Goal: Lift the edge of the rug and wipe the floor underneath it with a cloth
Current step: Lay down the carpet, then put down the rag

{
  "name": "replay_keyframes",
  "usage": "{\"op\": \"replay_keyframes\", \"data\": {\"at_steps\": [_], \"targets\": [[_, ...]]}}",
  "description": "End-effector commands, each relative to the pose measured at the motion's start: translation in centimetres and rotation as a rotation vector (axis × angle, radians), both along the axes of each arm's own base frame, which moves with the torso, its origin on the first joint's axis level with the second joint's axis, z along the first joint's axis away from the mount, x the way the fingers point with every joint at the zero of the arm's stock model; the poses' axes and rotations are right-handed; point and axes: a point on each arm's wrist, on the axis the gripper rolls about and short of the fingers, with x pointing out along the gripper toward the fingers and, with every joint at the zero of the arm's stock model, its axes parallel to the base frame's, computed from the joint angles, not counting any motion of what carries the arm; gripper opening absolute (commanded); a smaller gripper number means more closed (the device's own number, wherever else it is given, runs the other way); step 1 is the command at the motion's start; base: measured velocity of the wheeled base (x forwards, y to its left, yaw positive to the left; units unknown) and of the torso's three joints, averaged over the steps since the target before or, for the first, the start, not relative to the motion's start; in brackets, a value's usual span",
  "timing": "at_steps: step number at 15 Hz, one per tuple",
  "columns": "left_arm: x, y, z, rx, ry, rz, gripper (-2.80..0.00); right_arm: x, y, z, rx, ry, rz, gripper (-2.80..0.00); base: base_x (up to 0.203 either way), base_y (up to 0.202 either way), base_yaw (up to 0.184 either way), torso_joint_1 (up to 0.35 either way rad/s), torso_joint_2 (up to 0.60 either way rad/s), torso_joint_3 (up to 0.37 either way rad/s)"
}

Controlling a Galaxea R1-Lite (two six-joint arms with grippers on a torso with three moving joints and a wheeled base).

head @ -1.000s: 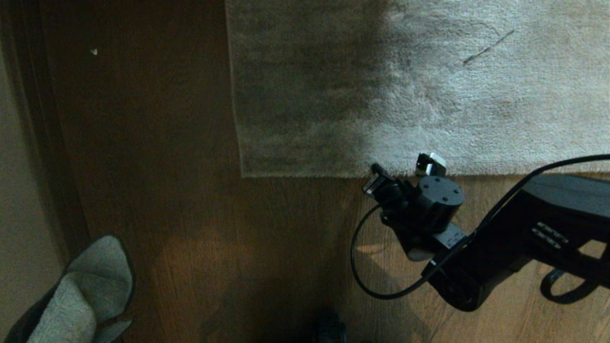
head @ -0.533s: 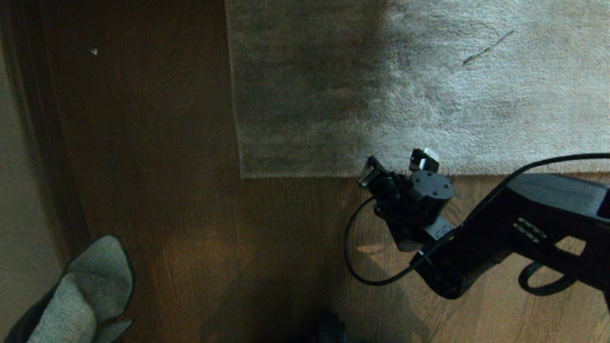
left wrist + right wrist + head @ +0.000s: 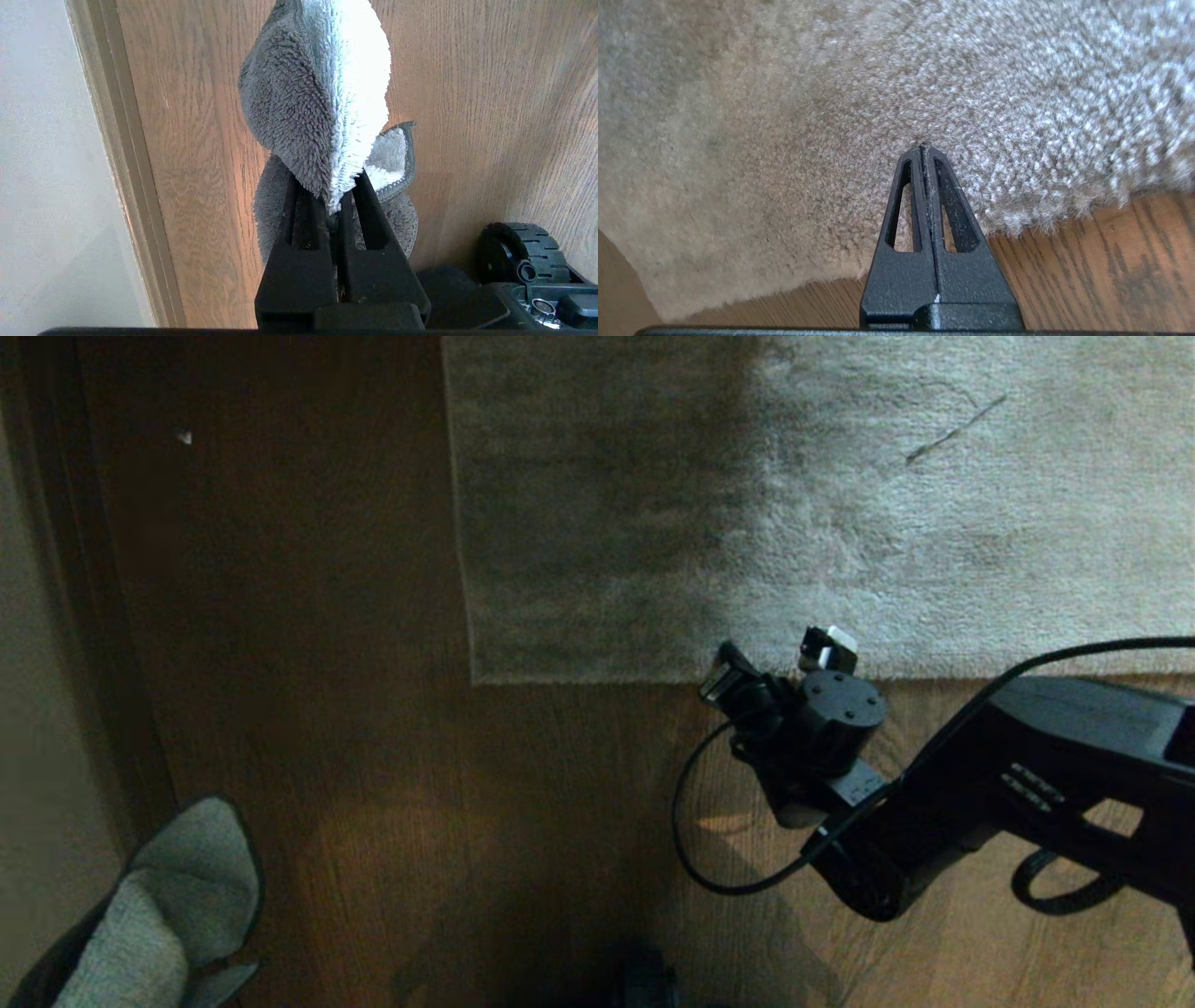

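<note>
- The right gripper [image 3: 924,148] had its two black fingers pressed flat together, nothing between them, tips over the pile of the rug just inside the rug edge [image 3: 1017,224]
- In the head view the right arm [image 3: 1027,775] reached in from the right side, its wrist sitting over the near rug edge [image 3: 597,678], right of the square corner
- The rug lay flat on the floor [image 3: 327,756], dark brown planks showing along its near and left borders
- The left gripper [image 3: 337,196] was clamped on the cloth [image 3: 317,93], which stood up in a folded bunch beyond the fingertips, above the floor [image 3: 467,93] beside a pale skirting strip [image 3: 117,140]
- In the head view that cloth [image 3: 159,915] showed at the lower left corner, well apart from the rug
- A black wheel [image 3: 518,245] of the base sat close to the left gripper
</note>
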Motion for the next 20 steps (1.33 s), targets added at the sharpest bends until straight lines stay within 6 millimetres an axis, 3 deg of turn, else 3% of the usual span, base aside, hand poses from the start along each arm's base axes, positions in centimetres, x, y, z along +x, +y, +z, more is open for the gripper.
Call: {"op": "replay_keyframes", "data": {"at_steps": [1,4,10,16,20], "targets": [[0.0,0.0,0.0,0.0,0.0,0.0,-2.8,-1.0,-0.7,1.9,0.013,-0.062,-0.005,-2.8,0.0,0.0,0.0,0.0,0.0,0.0],[0.0,0.0,0.0,0.0,-0.001,0.0,-2.8,-3.4,-2.3,3.8,-0.027,-0.074,-0.014,-2.8,0.0,0.0,0.0,0.0,0.0,0.0],[0.0,0.0,0.0,0.0,0.0,0.001,-2.8,-10.9,-7.7,5.5,-0.217,-0.049,-0.063,-2.8,0.0,0.0,0.0,0.0,0.0,0.0],[0.0,0.0,0.0,0.0,0.0,0.0,-2.8,-17.3,-17.6,4.2,-0.35,0.05,-0.35,-2.8,0.0,0.0,0.0,0.0,0.0,0.0],[0.0,0.0,0.0,0.0,-0.001,0.001,-2.8,-20.5,-22.0,5.5,-0.353,-0.002,-0.617,-2.8,0.0,0.0,0.0,0.0,0.0,0.0]]}}
